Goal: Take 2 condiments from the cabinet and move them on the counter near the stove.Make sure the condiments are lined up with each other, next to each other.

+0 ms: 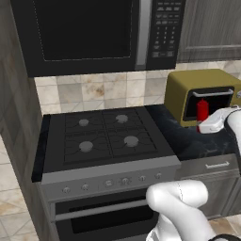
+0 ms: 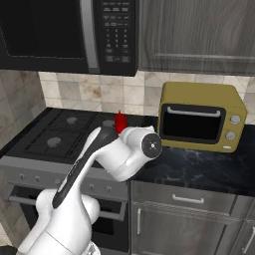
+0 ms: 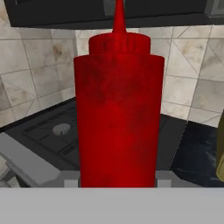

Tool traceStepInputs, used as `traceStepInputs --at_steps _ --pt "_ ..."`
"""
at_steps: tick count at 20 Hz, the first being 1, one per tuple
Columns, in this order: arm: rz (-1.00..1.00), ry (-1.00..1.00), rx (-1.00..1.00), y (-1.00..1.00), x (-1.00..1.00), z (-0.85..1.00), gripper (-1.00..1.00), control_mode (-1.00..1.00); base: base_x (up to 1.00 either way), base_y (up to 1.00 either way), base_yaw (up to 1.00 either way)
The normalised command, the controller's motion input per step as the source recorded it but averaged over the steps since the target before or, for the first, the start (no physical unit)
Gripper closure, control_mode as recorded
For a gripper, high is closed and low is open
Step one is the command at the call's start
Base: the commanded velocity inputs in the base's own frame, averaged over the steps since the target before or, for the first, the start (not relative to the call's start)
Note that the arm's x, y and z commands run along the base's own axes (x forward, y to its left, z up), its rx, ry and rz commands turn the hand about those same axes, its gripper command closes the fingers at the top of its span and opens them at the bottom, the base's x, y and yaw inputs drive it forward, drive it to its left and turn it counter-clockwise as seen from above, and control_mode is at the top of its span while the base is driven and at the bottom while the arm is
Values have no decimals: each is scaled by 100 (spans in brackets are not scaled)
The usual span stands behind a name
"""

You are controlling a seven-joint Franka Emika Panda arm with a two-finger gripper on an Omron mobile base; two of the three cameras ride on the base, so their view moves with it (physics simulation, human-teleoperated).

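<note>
My gripper (image 3: 117, 181) is shut on the red squeeze bottle (image 3: 118, 113), which stands upright with its pointed cap up. In the left base view the bottle (image 1: 202, 110) hangs in my gripper (image 1: 204, 119) over the black counter (image 1: 186, 141), in front of the toaster oven's door. From the right side just the bottle's top (image 2: 120, 122) peeks out behind my arm, near the stove's (image 2: 55, 134) right rear corner. I cannot tell whether its base touches the counter (image 2: 199, 169). The grey wood-grain cabinet (image 2: 199, 35) above is closed.
An olive-yellow toaster oven (image 2: 201, 117) sits on the counter right of the bottle. A black microwave (image 1: 94, 33) hangs over the stove. Grey drawers (image 2: 189, 199) lie below the counter. A tiled wall (image 1: 94, 92) backs the stove.
</note>
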Motion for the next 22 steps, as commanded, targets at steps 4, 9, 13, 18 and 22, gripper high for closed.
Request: traceStepInputs --at_steps 4,9,13,18,22 --pt "0 0 2 -8 37 -34 100 -100 0 0 0" --pt "0 0 4 -18 29 -29 100 -100 0 0 0" --pt "0 3 4 -18 23 -21 100 -100 0 0 0" --pt "0 0 5 -15 28 -22 100 -100 0 0 0" --pt "0 0 9 -9 23 -22 100 -100 0 0 0"
